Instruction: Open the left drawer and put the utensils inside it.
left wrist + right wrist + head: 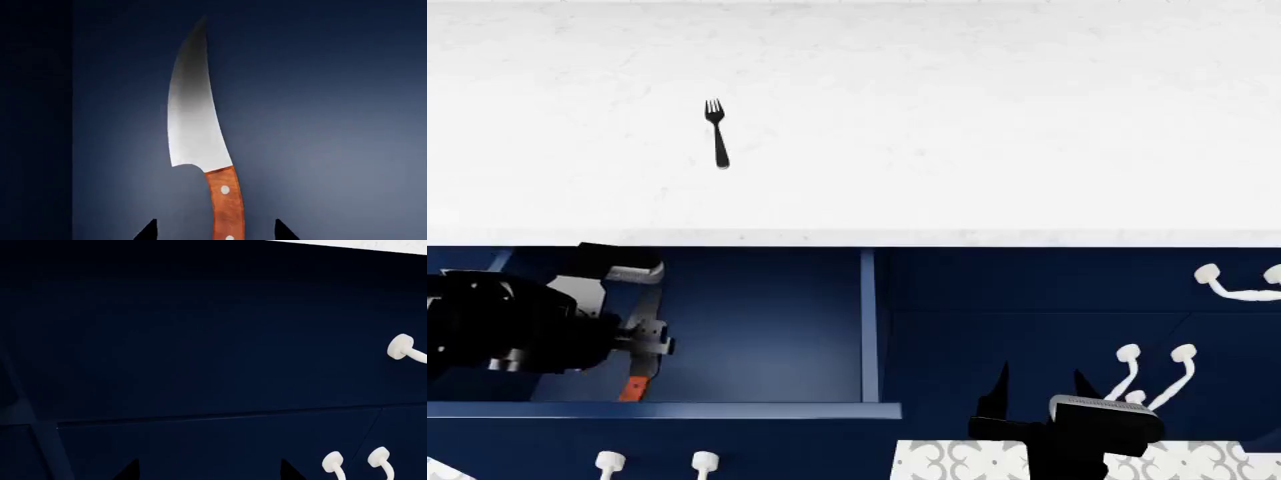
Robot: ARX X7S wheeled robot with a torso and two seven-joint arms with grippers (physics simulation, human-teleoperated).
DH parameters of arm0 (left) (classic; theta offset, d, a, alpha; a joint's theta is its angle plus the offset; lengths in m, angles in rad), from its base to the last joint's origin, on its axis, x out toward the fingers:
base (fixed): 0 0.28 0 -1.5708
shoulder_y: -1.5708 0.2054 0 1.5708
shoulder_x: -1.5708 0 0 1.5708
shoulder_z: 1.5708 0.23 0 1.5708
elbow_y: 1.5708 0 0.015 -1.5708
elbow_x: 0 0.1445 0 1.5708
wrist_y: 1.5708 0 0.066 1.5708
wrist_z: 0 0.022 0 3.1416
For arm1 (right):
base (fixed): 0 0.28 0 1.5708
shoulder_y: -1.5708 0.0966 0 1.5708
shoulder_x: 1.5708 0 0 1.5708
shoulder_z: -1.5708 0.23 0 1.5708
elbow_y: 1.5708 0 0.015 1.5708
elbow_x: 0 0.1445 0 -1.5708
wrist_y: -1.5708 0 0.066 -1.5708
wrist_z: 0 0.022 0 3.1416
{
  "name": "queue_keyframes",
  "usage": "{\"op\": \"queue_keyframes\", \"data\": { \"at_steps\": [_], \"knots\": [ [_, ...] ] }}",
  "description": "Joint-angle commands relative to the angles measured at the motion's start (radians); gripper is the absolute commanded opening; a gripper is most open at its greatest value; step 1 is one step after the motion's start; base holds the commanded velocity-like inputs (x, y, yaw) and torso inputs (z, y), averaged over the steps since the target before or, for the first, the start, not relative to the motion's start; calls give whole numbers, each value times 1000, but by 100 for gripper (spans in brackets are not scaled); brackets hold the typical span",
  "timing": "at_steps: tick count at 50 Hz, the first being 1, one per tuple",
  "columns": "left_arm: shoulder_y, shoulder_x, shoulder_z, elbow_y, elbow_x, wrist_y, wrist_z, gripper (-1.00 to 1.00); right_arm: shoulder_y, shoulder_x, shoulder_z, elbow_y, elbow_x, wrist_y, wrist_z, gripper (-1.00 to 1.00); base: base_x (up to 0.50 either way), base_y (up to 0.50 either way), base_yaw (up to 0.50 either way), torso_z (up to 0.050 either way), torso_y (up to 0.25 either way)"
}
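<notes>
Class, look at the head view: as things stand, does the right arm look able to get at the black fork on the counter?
Probably yes: the fork lies alone on the bare white counter, and the right end effector is open and empty, though low beside the open drawer.

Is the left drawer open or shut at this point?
Open. In the head view the left drawer is pulled out below the countertop, its blue interior exposed, with the left end effector and the knife over it.

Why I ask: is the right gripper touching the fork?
Apart. The head view shows the fork on the countertop, while the right gripper hangs far away, below the counter edge.
</notes>
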Motion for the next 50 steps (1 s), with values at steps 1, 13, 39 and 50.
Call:
{"op": "queue_keyframes", "data": {
  "at_steps": [1,13,39,50],
  "knots": [
    [-6,1,-26,36,37,-23,22,100,-5,1,-2,-9,-2,-3,3,100,0,0,0,0,0],
    [-36,-51,-64,139,-2,-27,-55,100,-4,3,-5,-8,1,-3,5,100,0,0,0,0,0],
    [68,-327,-211,669,-173,163,-339,100,-3,8,-13,-8,7,-5,11,100,0,0,0,0,0],
    [73,-394,-242,786,-187,207,-390,100,-3,10,-16,-8,9,-6,13,100,0,0,0,0,0]
  ]
}}
